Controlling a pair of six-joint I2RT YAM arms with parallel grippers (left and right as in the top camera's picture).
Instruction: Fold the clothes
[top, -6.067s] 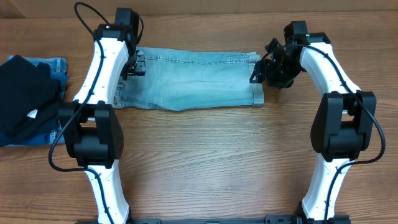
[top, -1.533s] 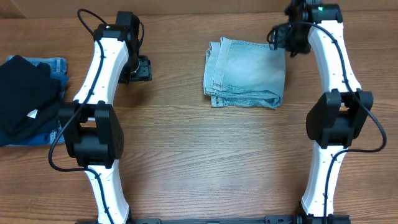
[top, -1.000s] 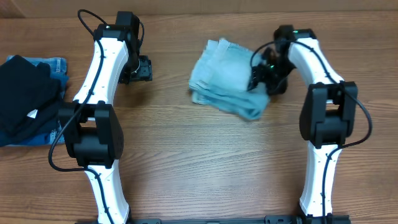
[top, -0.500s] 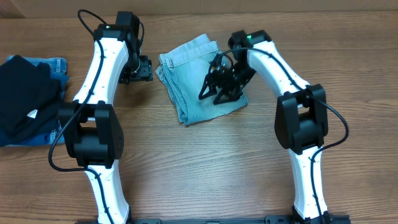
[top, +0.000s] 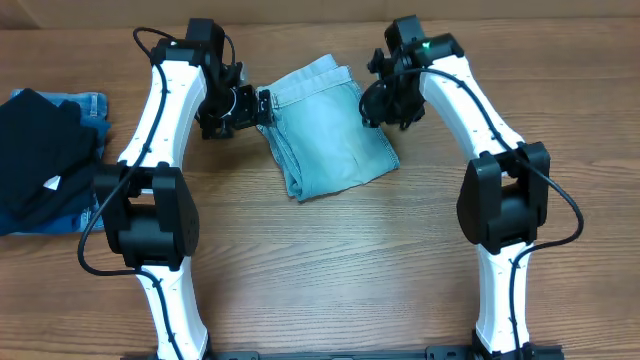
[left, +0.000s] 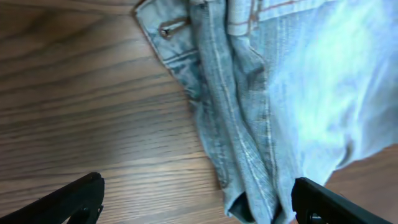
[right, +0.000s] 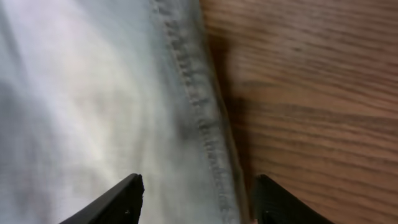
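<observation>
Overhead view takes in the whole layout. The shorts (top: 325, 135) lie folded into a tilted, roughly square bundle on the table (top: 330, 260), toward its far side, between the two arms. At the far left a black garment (top: 35, 165) rests on darker blue denim (top: 92, 104), well apart from the shorts; neither wrist view shows these.

The left wrist view shows what the overhead cannot: the stacked folded edges along the bundle's left side, the stitched seams, and a small metal fastener (left: 168, 28) at the waistband corner. The right wrist view shows the stitched hem at the bundle's right edge, lying against bare wood.

The left arm reaches up from the near edge. The left pincer (top: 252, 105) sits just beside the shorts' upper left corner, its fingers (left: 78, 196) spread wide with the folded edge showing between them. The right arm arches over, and the right pincer (top: 385, 100) hangs above the upper right edge, fingers (right: 118, 199) spread and gripping nothing.
</observation>
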